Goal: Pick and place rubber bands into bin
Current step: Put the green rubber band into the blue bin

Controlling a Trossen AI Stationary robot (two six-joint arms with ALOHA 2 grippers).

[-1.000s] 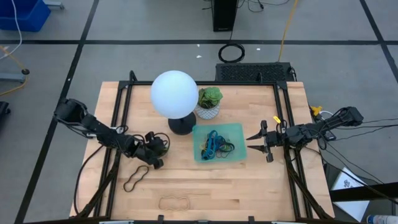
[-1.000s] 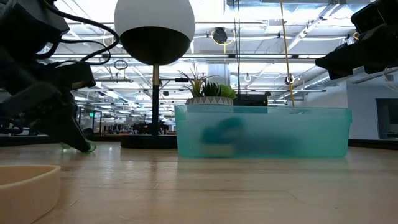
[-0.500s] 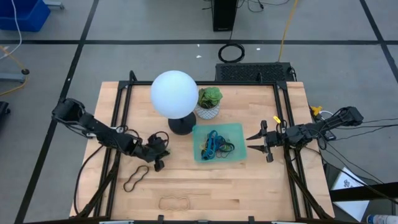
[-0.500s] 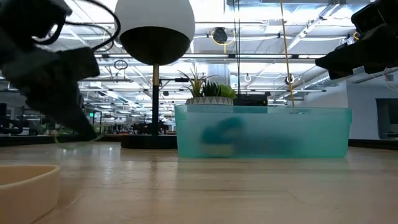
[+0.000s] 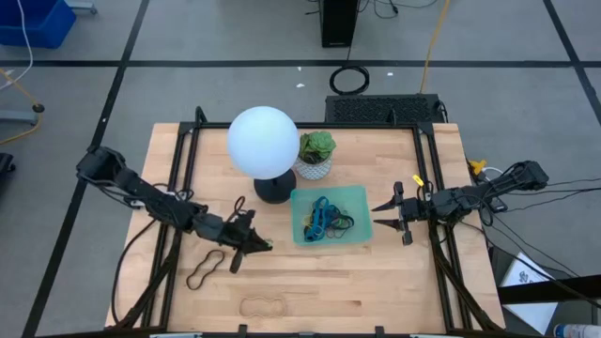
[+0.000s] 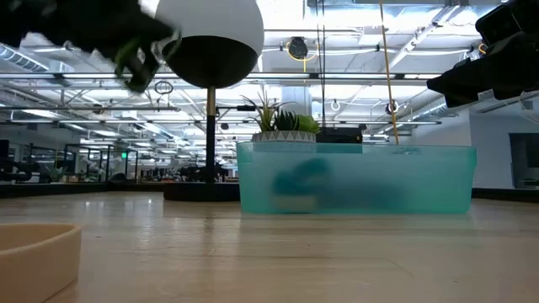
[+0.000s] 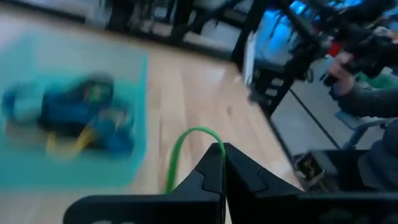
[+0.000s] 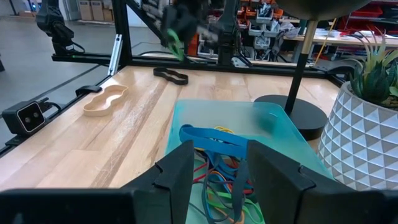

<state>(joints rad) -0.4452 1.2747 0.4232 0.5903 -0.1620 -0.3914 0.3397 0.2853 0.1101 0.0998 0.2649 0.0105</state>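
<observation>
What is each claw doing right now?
Left claw: shut on green band, lifted left of the bin.
Right claw: open, empty, right of the bin.

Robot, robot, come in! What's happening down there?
Left gripper shut on thin green rubber band, lifted, near translucent mint-green plastic bin. Right gripper open beside bin. Nothing between.

Even overhead light falls on my table, with only soft, short shadows. In the low view, ceiling strip lights glare behind the lamp globe, and my left gripper smears with motion. My left wrist view is heavily blurred; the bin is perhaps out of focus too. My right wrist view is sharp.
</observation>
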